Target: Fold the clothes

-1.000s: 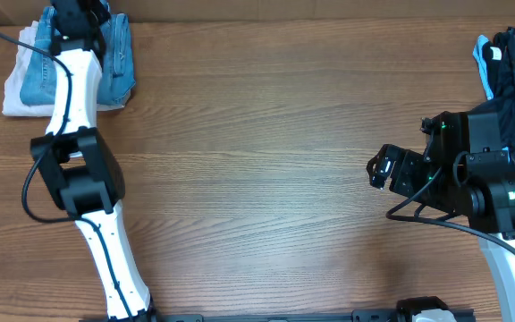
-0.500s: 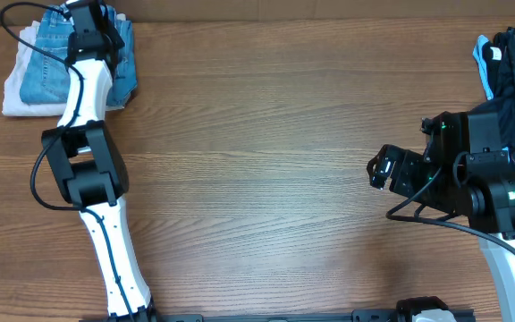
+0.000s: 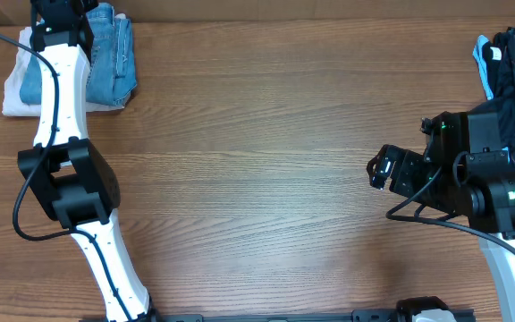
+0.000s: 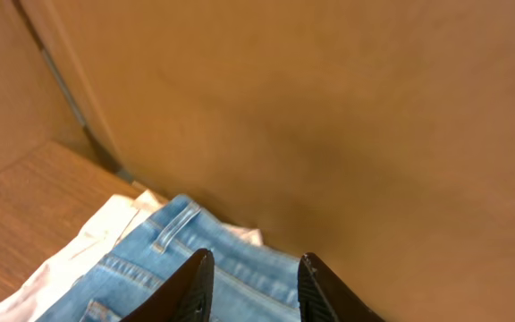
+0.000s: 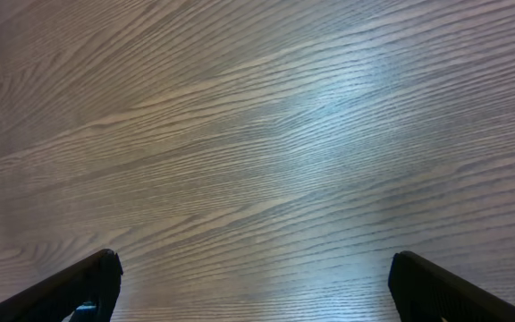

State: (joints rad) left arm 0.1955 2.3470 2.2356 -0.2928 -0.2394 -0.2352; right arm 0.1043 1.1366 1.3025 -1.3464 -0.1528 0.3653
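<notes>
Jaws of the left gripper (image 4: 256, 259) stand a narrow way apart with nothing pinched between them. They are poised over the waistband end of the light blue, faded denim jeans (image 4: 195, 268). Whether the black fingertips (image 4: 199, 268) brush the cloth cannot be told from the wrist view. Behind them rises a plain brown board wall (image 4: 329, 107).

Seen from overhead, the jeans (image 3: 110, 58) lie as a compact folded bundle at the far left corner of the wooden table (image 3: 257, 179). They rest on top of a folded pair of cream-beige trousers (image 3: 12, 94), with the left arm stretched out over them.

The folding itself looks finished and the bundle placed. Any work left at the jeans appears to be for the left arm.

Across the table, the right gripper (image 5: 257, 295) hangs with its jaws spread wide over bare wood, holding and touching nothing. It is near a crumpled black garment with white lettering and light blue trim (image 3: 512, 54) at the far right edge.
</notes>
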